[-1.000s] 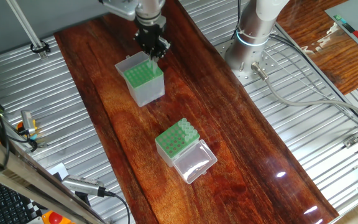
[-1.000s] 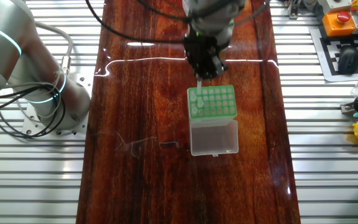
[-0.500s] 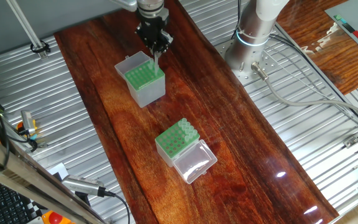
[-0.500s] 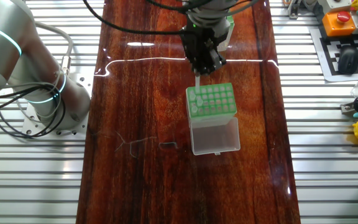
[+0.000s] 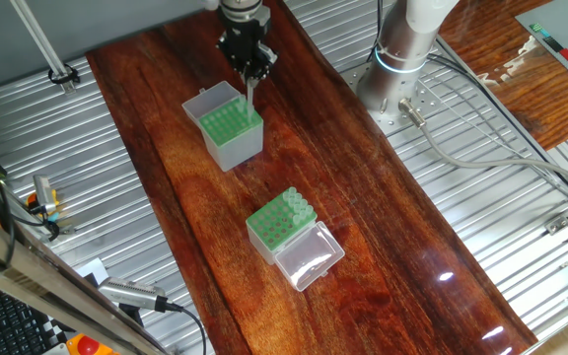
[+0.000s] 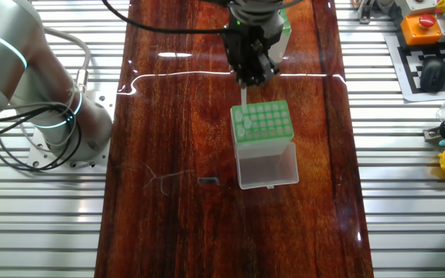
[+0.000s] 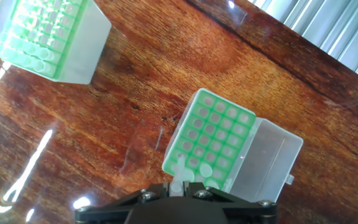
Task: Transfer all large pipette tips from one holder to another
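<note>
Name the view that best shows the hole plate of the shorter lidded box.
Hand view: the lidded box sits mid-frame, every hole distinct, lid open. The other fixed view shows its grid smaller, near the claw holding a pipette tip. One fixed view shows it small and oblique.

This is a robotics lab or test bench: a dark polished wooden table (image 5: pixel 363 227) sits on a ribbed metal base (image 5: pixel 481 197), with the robot arm's pedestal (image 5: pixel 402 59) bolted alongside and grey cables (image 5: pixel 481 158) trailing across the ribs. Off to one side there's an orange emergency-stop box (image 6: pixel 423 23) and a keyboard (image 6: pixel 431 73). Green-topped pipette tip boxes (image 5: pixel 282 225) add a laboratory touch.
</note>
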You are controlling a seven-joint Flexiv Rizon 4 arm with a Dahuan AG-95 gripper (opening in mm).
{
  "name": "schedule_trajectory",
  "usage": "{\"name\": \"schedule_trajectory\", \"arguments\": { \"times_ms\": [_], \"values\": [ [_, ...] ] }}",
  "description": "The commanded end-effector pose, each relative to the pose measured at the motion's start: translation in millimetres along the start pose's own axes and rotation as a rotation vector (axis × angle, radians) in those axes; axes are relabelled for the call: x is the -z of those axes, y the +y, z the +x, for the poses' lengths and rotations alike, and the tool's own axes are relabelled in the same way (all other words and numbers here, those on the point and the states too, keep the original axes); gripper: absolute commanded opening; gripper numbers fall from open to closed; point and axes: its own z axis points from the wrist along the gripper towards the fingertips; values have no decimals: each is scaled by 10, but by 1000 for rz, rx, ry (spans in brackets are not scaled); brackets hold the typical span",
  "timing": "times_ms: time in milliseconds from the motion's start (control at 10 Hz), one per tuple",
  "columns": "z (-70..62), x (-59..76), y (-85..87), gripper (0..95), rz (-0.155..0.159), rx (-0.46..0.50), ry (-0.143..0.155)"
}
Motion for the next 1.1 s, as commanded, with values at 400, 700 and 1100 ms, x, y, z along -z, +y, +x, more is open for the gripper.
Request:
{"name": "schedule_trajectory", "arguments": {
  "times_ms": [400,700,1100],
  "values": [
    [-15,134,14,0,-7,-10,11],
    [13,226,23,0,-16,-10,12],
    [13,233,-8,0,1,-18,48]
  ]
}}
